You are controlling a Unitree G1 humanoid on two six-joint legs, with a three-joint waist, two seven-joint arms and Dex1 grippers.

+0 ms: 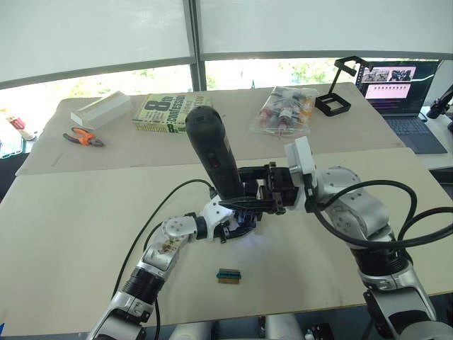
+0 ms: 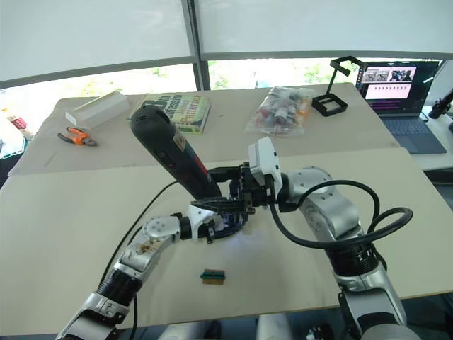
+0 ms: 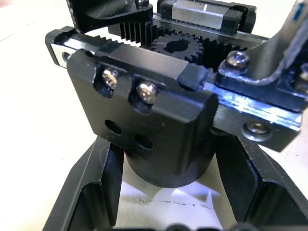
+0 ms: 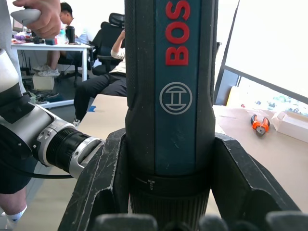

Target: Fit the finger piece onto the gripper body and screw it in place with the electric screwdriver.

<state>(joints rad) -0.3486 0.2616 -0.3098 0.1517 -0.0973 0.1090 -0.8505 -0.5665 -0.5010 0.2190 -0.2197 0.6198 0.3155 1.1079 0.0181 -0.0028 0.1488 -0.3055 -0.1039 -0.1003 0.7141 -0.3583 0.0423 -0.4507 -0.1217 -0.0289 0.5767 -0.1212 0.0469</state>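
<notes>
Head views: the electric screwdriver (image 1: 212, 152) stood tilted over the table (image 1: 71, 227) centre, its lower body clamped in the right gripper (image 1: 263, 193). Its bit end pointed down at the gripper body (image 1: 237, 225), which the left gripper (image 1: 233, 216) held near the tabletop. We could not make out the bit tip or the finger piece; arms and tool covered that spot. A small green-brown block (image 1: 228, 275) lay apart in front.

Left wrist view: the gripper body's round base sat between the left fingers (image 3: 96, 192), closed on it. We judged it rigid and dense; the base seemed the safe hold, clear of the exposed gear teeth and screws.

Right wrist view: the right fingers (image 4: 103, 183) squeezed the screwdriver's barrel. We judged the casing grippy, the tool top-heavy, so a low grip suited it. Its bit was cut off below.
</notes>
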